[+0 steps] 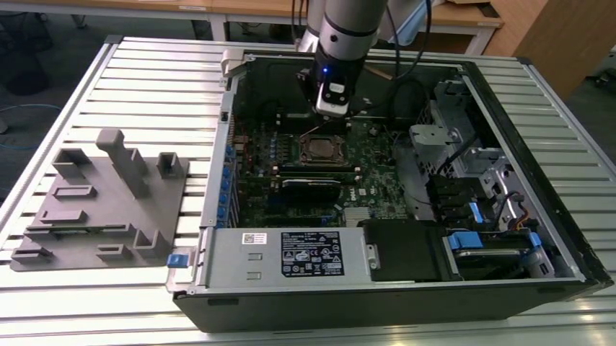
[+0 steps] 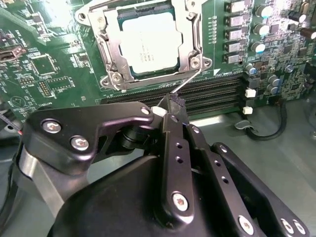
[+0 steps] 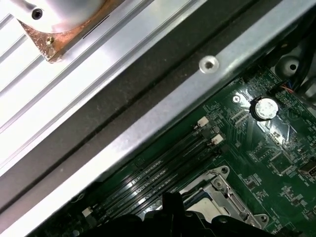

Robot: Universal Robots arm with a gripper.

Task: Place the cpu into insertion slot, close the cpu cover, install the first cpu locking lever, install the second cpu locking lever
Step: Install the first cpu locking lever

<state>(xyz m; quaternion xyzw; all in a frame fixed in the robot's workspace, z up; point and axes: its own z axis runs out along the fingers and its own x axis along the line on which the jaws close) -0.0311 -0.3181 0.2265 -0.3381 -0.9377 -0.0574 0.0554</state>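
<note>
I hang over the open black computer case (image 1: 385, 306) that lies on the slatted metal table (image 1: 115, 79), my grey arm (image 1: 347, 29) reaching in from the far side, with a grey plastic fixture block (image 1: 97, 194) well apart on the exterior view's left. The small square cpu with its dull silver-grey top (image 2: 148, 44) already sits in the square black insertion slot (image 1: 322, 150) on the green circuit board (image 2: 44, 64), about mid-case; the thin silver cpu cover with its large square cut-out (image 2: 109, 49) lies down over the chip's edges; so I judge the first two steps done and a locking lever the step in hand. In the second wrist view my jaws look pressed together at the tip, just beside the slot and over the long black memory slots (image 2: 212, 91); a thin silver wire lever (image 2: 190, 80) runs from the cover's corner to touch that tip. I cannot tell whether the wire is pinched or only pushed, nor whether it is the first lever or the second. It seems raised off the board, not yet under a catch. Seating it, I judge, calls for a steady press toward the board with a slight sideways sweep; the springy wire could slip off my tip.
</note>
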